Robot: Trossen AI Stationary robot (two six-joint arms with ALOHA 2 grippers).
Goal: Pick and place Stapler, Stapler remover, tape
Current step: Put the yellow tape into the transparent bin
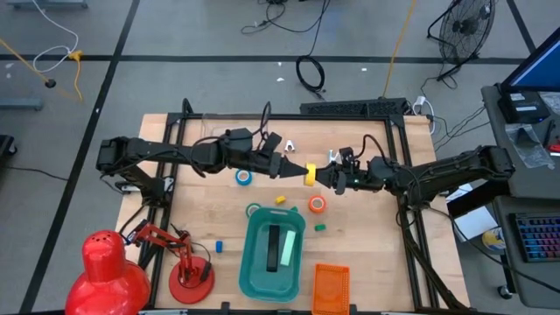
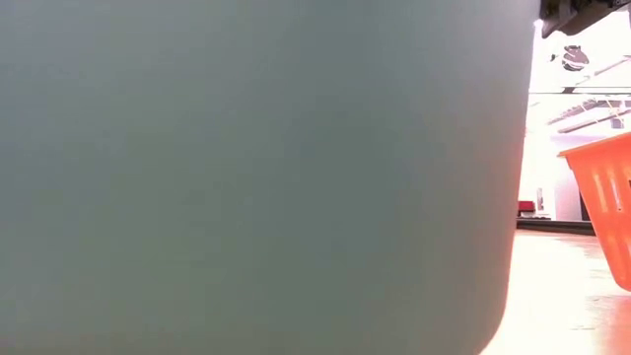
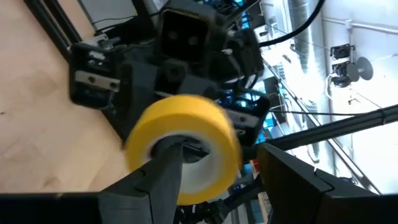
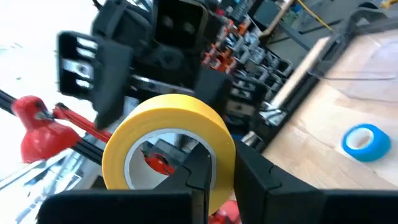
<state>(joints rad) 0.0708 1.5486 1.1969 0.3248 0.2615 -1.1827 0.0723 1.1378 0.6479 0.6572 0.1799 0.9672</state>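
Yellow tape [image 1: 310, 174] hangs mid-air, pinched by the narrow right hand [image 1: 330, 178]; wide left hand [image 1: 289, 168] could fumble the handover, dropping it

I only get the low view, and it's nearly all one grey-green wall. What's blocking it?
Observer: A teal bin stands right in front of that camera.
Operator: And the orange thing at my right edge?
Observer: From above, it's an orange basket beside the bin.
Operator: Where are the arms?
Observer: They meet mid-table. The right end effector pinches a yellow tape roll. The left end effector is open, with one finger at the roll's hole.
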